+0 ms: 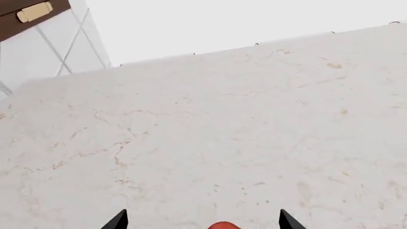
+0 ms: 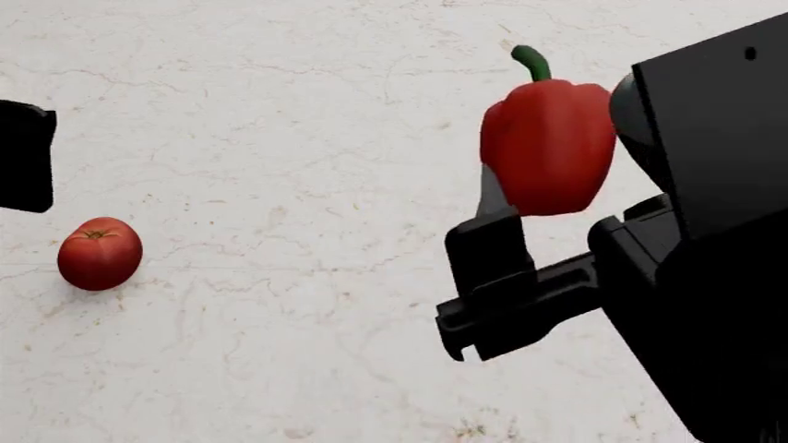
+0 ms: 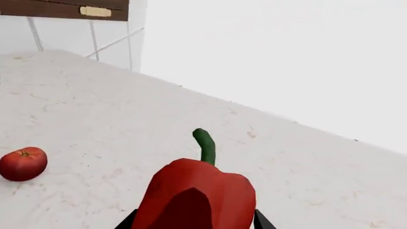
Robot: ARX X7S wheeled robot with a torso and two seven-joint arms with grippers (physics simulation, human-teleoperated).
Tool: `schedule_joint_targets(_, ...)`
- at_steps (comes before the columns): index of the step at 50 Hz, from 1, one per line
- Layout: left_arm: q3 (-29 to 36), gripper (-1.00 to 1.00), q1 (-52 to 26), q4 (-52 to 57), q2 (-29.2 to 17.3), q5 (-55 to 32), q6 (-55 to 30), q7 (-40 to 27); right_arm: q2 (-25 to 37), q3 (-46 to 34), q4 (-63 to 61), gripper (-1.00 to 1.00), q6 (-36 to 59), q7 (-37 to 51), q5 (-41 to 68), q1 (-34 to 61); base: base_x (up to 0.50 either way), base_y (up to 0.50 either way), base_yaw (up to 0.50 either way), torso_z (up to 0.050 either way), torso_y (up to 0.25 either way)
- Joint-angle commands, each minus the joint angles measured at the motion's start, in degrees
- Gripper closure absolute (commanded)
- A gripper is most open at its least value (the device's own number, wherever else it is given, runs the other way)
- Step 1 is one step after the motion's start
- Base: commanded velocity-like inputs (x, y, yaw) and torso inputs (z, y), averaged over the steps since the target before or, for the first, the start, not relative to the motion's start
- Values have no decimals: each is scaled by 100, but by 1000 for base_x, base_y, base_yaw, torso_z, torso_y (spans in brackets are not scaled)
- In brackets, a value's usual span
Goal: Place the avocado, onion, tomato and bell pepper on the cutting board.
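Note:
My right gripper [image 3: 196,222] is shut on the bell pepper [image 3: 197,191], a glossy red pepper with a curved green stem. In the head view the bell pepper [image 2: 548,148] sits between the right gripper's fingers [image 2: 493,203] at the right. The round red tomato [image 2: 99,252] lies on the counter at the left and also shows in the right wrist view [image 3: 23,163]. My left gripper [image 1: 203,222] is open, with a sliver of the tomato [image 1: 224,225] between its fingertips. The avocado, the onion and the cutting board are out of view.
A pale marble counter [image 2: 308,111] fills the scene. A black part of my left arm [image 2: 25,155] shows at the left edge of the head view. A tiled wall [image 1: 45,47] and a dark wood cabinet with a brass handle [image 1: 34,12] stand beyond the counter's edge.

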Motion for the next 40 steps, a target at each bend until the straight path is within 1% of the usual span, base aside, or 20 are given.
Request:
schedule_joint_targets(1,835,-100,-893,-967,-121,-1779,-70,-902,3,498,-71,100,-153,-330,-558,-159,0,0,0,0,0)
schedule_joint_targets(3,996,-100,-1117,-1419,-68,-2401,-77,-1159,25,519,-108,100,-172,-303,-561,-159,0,0,0,0,0)
schedule_joint_targets(7,1499,-100,-1500,-1819,-31,-2615,-113,-1005,60,550,-131,100,-208,-286,-550,-178,0,0,0,0,0)
schedule_joint_targets(8,1608,-100,-1596,-2041,-2,-2871,-85,-1094,67,539,-123,100,-192,-280,-566,-163,0,0,0,0,0)
schedule_joint_targets(9,1776,-100,-1695,-1949,-23,-2692,-113,-886,60,538,-115,100,-200,-286,-565,-165,0,0,0,0,0)
schedule_joint_targets(13,2073,-100,-2023,-2338,95,-2200,9,-233,-3,519,-122,100,-225,-360,-714,-277,0,0,0,0,0)
schedule_joint_targets(15,2295,-100,-2178,-2553,179,-1767,108,282,-7,510,-101,100,-228,-393,-777,-324,0,0,0,0,0)
schedule_joint_targets(17,2468,-100,-2214,-2674,217,-1439,251,643,-11,504,-98,100,-232,-395,-793,-331,0,0,0,0,0)
schedule_joint_targets(21,2775,-100,-2162,-2790,254,-980,487,1088,-13,503,-108,100,-260,-458,-903,-466,0,0,0,0,0)
schedule_joint_targets(27,3091,-100,-2056,-3070,291,-514,809,1502,-14,521,-142,100,-320,-528,-1011,-628,0,0,0,0,0)
schedule_joint_targets(40,3519,-100,-1821,-3526,459,15,1269,2008,147,655,-262,100,-456,-542,-989,-854,0,0,0,0,0)
